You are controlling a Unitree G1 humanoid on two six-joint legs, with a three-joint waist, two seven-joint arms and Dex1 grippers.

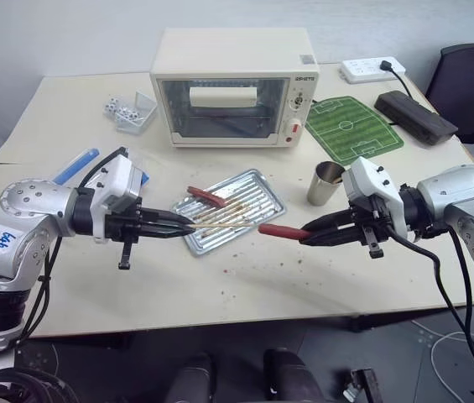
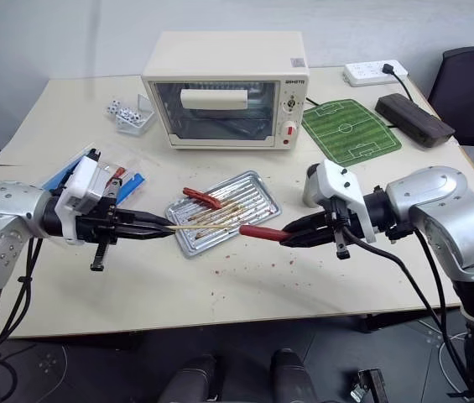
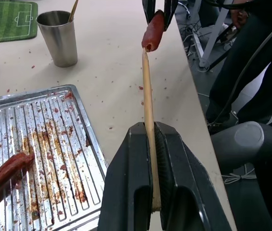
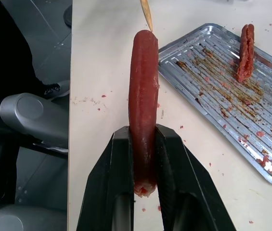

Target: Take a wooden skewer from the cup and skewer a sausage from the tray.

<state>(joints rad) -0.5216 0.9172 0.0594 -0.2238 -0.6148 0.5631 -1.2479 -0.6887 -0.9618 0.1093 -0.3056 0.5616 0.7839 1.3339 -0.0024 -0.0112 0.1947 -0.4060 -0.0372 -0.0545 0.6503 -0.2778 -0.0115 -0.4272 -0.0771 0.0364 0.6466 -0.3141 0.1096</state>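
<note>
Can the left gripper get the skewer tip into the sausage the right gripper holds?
Probably yes: the left gripper holds the skewer, tip at the end of the sausage in the right gripper; nothing between.

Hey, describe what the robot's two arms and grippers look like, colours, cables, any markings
Both arms are rounded silver-grey metal shells with white wrist blocks. Each ends in a gripper of two black, tapered fingers: the left gripper and the right gripper. Loose black cables loop along both forearms. The left arm carries a white sticker with blue handwriting; I can't read it.
</note>
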